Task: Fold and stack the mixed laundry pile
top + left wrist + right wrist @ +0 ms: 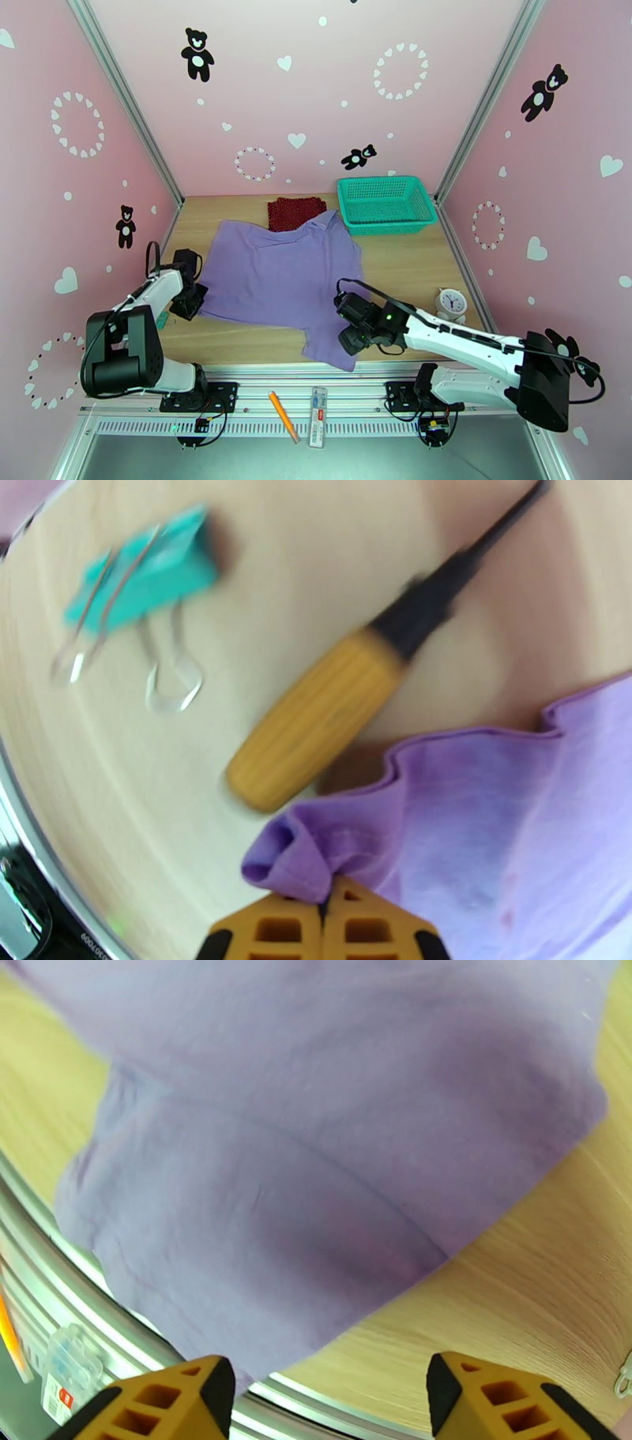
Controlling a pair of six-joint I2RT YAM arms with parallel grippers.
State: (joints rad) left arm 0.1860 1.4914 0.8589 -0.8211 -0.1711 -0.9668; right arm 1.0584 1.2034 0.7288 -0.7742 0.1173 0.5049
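Lavender-purple T-shirt (280,276) is spread mid-worktop (411,268); my left claw (324,906) pinches its left edge, and my right claw (325,1374) hangs wide open over the near corner. Guessing we're at the flattening step, so next the right one needs to grab that corner.

Top view: bright, even, diffuse light from overhead. Soft, short shadows under arms and at lavender T-shirt (280,272) hem on table (411,268). Wide-angle bend in frame rails.
Left wrist view: motion blur smears teal binder clip (138,579) and yellow-handled tool (316,717); table edge bows.
Right wrist view: cloth soft-focused, pale glare on metal rail (39,1228).
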